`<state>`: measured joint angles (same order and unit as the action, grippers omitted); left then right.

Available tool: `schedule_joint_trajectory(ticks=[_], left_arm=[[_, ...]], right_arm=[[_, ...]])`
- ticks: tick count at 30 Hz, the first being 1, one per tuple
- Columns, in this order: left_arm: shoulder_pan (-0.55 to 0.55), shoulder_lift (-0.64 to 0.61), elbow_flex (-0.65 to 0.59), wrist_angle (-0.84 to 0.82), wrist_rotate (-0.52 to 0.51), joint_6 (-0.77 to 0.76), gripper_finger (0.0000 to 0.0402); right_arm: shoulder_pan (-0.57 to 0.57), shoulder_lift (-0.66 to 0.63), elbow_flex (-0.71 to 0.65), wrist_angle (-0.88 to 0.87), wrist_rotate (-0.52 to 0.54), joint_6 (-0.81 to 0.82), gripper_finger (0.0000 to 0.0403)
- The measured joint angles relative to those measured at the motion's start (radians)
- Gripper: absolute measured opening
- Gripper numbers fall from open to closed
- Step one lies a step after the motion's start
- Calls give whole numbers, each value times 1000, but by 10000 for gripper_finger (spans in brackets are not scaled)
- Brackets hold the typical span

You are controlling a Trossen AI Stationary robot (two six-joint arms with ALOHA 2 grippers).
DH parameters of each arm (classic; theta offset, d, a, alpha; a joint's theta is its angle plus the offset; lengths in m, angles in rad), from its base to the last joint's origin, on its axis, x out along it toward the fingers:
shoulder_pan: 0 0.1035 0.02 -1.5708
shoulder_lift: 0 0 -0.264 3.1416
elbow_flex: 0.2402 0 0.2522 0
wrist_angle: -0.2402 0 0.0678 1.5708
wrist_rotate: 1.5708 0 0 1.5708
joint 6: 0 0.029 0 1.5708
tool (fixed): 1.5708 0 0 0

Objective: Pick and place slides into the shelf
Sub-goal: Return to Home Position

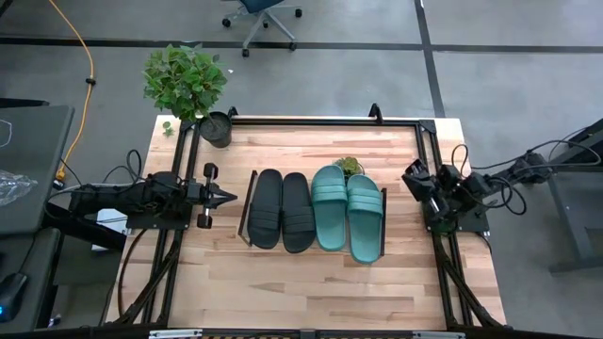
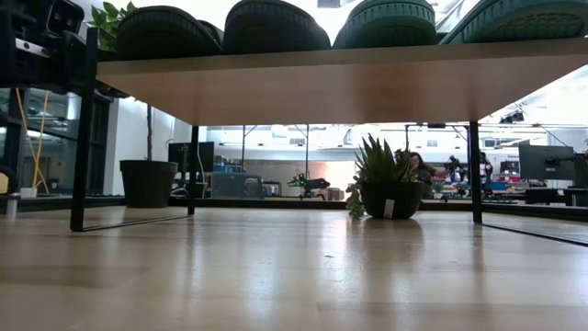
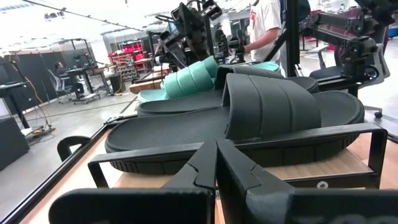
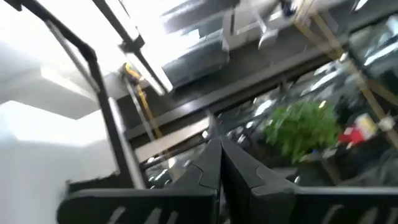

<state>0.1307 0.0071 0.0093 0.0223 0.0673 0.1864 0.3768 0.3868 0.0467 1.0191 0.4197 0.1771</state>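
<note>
All the slides lie side by side, soles down, on the shelf's wood top in the middle of the table. The two black slides are on the left and the two teal slides on the right. In the low view the shelf's plank stands on thin black legs with the slides' ends above it. My left gripper is shut, level, just left of the shelf, pointing at the nearest black slide. My right gripper is shut at the table's right edge.
A large potted plant stands at the table's far left corner. A small potted plant sits behind the teal slides, also seen under the shelf as a small plant. A black frame rail runs along the far edge. People show in the room beyond.
</note>
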Motion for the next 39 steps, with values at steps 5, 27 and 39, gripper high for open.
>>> schedule_joint_trajectory(ticks=[5, 27, 39], left_arm=[[0, 0, 0, 0, 0, 0, 1], [0, 0, 0, 0, 0, 0, 1], [0, 0, 0, 0, 0, 0, 1]], right_arm=[[-91, -99, -15, 18, -51, -44, 0], [-356, -383, -37, -701, -358, 175, 0], [-516, -383, -38, -863, -503, 175, 0]])
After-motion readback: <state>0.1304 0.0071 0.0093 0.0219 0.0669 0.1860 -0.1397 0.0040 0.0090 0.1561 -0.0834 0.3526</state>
